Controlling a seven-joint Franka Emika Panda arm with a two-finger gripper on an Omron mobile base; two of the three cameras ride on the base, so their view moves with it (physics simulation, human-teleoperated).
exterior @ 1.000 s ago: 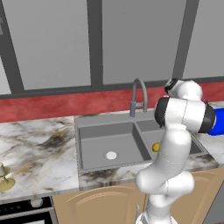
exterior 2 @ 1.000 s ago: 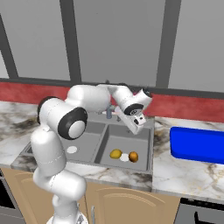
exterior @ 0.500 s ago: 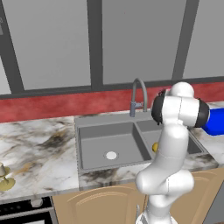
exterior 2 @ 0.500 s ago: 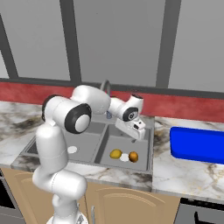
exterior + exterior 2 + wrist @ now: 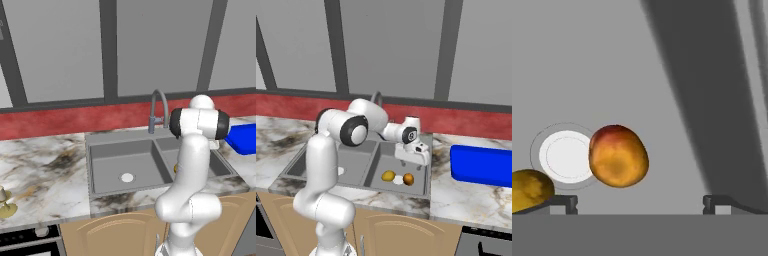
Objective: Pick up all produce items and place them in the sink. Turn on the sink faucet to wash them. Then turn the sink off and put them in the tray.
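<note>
The round orange fruit (image 5: 618, 156) and the oval yellow fruit (image 5: 529, 190) lie on the floor of the sink's right basin, on either side of its pale drain (image 5: 566, 156). From the right base they appear as the orange fruit (image 5: 408, 179) and the yellow fruit (image 5: 388, 176). My gripper (image 5: 417, 159) hangs open just above the basin's right part, a little above the orange fruit, holding nothing; in the hand view the gripper (image 5: 641, 202) has its tips spread wide. The grey sink (image 5: 105, 150) has the gooseneck faucet (image 5: 159, 107) behind it. The blue tray (image 5: 481, 165) lies on the counter to the right.
A pale cup on an olive dish (image 5: 5, 205) stands at the counter's far left. The left basin has its own drain (image 5: 127, 177). A red backsplash (image 5: 466, 122) runs behind the marble counter (image 5: 456, 192). My arm's forearm crosses over the sink divider.
The hand has come away from the faucet and dropped lower toward the right basin, turning to face down at the fruits. The fruits have not moved.
</note>
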